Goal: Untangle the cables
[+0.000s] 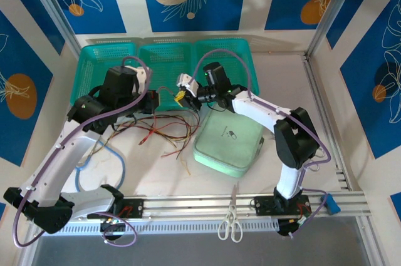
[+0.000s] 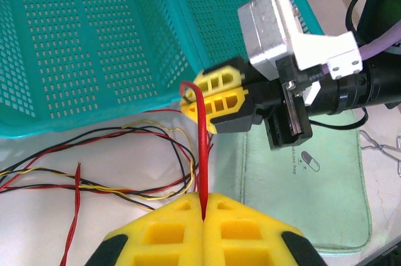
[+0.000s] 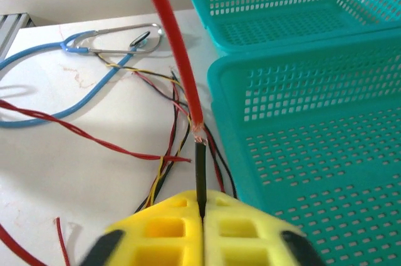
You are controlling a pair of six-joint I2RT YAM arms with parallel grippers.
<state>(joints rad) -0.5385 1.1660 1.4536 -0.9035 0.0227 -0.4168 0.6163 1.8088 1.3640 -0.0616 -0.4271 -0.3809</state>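
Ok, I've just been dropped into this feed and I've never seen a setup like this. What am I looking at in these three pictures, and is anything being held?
The machine is two white arms bolted at the near edge of a table. The overhead picture looks down on both from behind. The other two come from a camera on each wrist, so the yellow fingers at the bottom of those are that arm's own.

On the table lie a tangle of thin red, black and yellow cables, a blue stethoscope and a pale green pouch. There are scissors at the front edge and three teal baskets at the back.

The left gripper and the right gripper are both shut on one red cable, which runs between them.
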